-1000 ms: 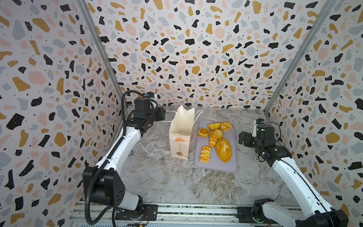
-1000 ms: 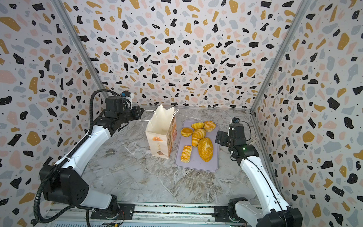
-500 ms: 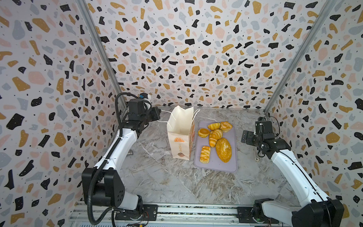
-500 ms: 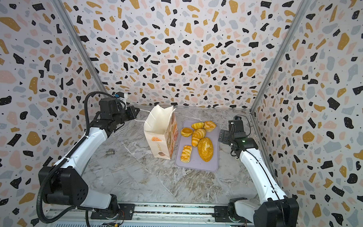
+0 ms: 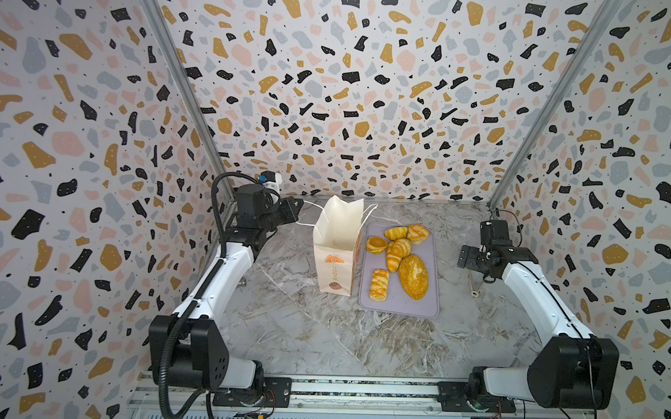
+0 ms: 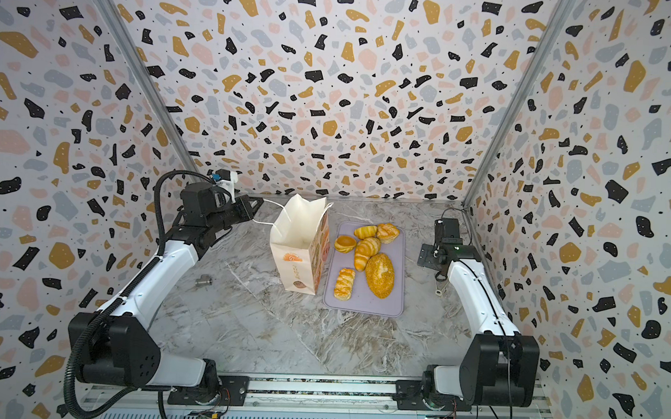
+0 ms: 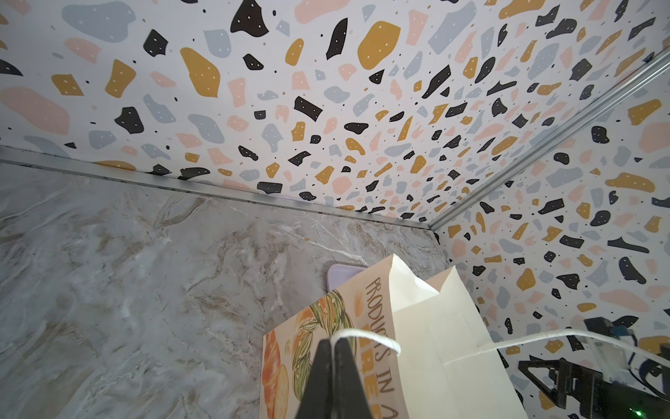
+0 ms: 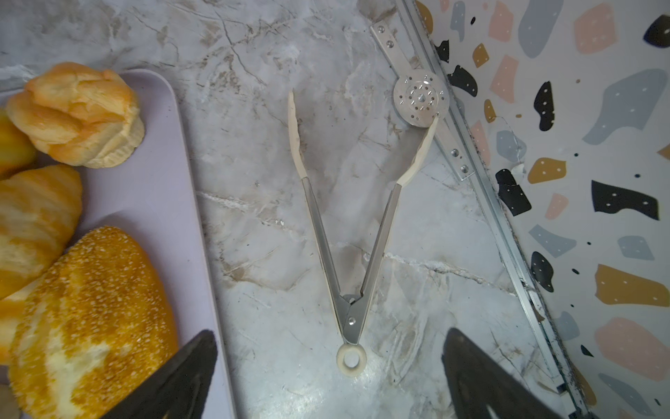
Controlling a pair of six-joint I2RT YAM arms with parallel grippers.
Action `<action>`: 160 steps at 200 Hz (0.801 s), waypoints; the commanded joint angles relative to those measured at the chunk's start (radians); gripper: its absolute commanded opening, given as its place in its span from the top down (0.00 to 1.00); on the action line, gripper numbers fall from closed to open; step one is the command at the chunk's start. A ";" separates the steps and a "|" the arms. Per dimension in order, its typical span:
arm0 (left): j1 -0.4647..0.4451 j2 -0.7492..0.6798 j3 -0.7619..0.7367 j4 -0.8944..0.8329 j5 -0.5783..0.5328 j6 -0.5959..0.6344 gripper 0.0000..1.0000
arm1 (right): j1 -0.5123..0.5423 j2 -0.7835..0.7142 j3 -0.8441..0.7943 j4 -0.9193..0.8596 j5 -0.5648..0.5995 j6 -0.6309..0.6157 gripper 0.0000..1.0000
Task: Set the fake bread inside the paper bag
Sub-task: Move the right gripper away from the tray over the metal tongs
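Outstretched, left jaws pinch paper bag's [image 5: 334, 252] handle [image 7: 367, 335].

Tray: flat lilac rectangular tray [image 5: 419, 305], right of frame centre.
Tongs: cream-tipped steel tongs [image 8: 348, 254], spread open on grey marble tabletop [image 5: 302, 332].
Fitting: small metal cylinder [image 6: 203, 280], centre left.

Paper bag [image 7: 435, 326], side panel: "PRODUCTS IN A" is read in brown capitals.
Orange lettering alongside: partly hidden; only "RE" is made out.
Front print: too small to be read.
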 commanded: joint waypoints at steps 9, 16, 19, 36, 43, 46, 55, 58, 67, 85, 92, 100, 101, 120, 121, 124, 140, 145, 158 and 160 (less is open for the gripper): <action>0.001 -0.022 -0.024 0.078 0.024 -0.007 1.00 | -0.016 0.043 0.047 -0.048 0.031 0.018 0.01; 0.001 -0.020 -0.027 0.079 0.024 -0.004 1.00 | -0.016 0.054 0.049 -0.048 0.043 0.028 0.01; 0.001 -0.018 -0.027 0.079 0.025 -0.004 1.00 | -0.019 0.058 0.049 -0.047 0.045 0.031 0.01; 0.002 -0.013 -0.029 0.084 0.027 -0.003 1.00 | -0.027 0.088 0.049 -0.036 0.033 0.027 0.01; 0.001 -0.012 -0.029 0.084 0.025 -0.002 1.00 | -0.030 0.101 0.048 -0.032 0.032 0.027 0.01; 0.001 -0.011 -0.029 0.084 0.023 -0.002 1.00 | -0.032 0.106 0.047 -0.029 0.031 0.026 0.01; 0.001 -0.011 -0.031 0.083 0.021 0.002 1.00 | -0.037 0.120 0.046 -0.021 0.023 0.023 0.01; 0.001 -0.011 -0.031 0.083 0.021 0.002 1.00 | -0.040 0.123 0.047 -0.017 0.020 0.021 0.01; 0.000 -0.012 -0.032 0.084 0.018 0.004 1.00 | -0.048 0.138 0.044 -0.006 0.008 0.018 0.01; 0.001 -0.015 -0.034 0.083 0.012 0.007 1.00 | -0.075 0.167 0.042 0.011 -0.026 0.013 0.01; 0.001 -0.015 -0.035 0.084 0.010 0.009 1.00 | -0.081 0.178 0.041 0.019 -0.039 0.009 0.01; 0.001 -0.014 -0.035 0.081 0.007 0.008 1.00 | -0.085 0.188 0.040 0.029 -0.045 0.006 0.01; 0.001 -0.014 -0.035 0.081 0.007 0.009 1.00 | -0.086 0.188 0.040 0.031 -0.046 0.006 0.01; 0.001 -0.011 -0.035 0.081 0.006 0.008 1.00 | -0.094 0.216 0.047 0.042 -0.056 0.007 0.01; 0.000 -0.011 -0.036 0.081 0.007 0.008 1.00 | -0.095 0.218 0.049 0.042 -0.057 0.006 0.01; 0.001 -0.012 -0.036 0.081 0.007 0.010 1.00 | -0.096 0.222 0.050 0.043 -0.060 0.006 0.01; 0.000 -0.010 -0.037 0.085 0.009 0.010 1.00 | -0.099 0.253 0.061 0.050 -0.074 0.009 0.01; 0.001 -0.010 -0.039 0.087 0.005 0.010 1.00 | -0.101 0.263 0.065 0.050 -0.075 0.010 0.01; 0.001 -0.011 -0.042 0.085 -0.010 0.012 1.00 | -0.102 0.286 0.073 0.056 -0.079 0.014 0.01; 0.000 -0.011 -0.042 0.084 -0.011 0.012 1.00 | -0.103 0.290 0.074 0.056 -0.081 0.016 0.01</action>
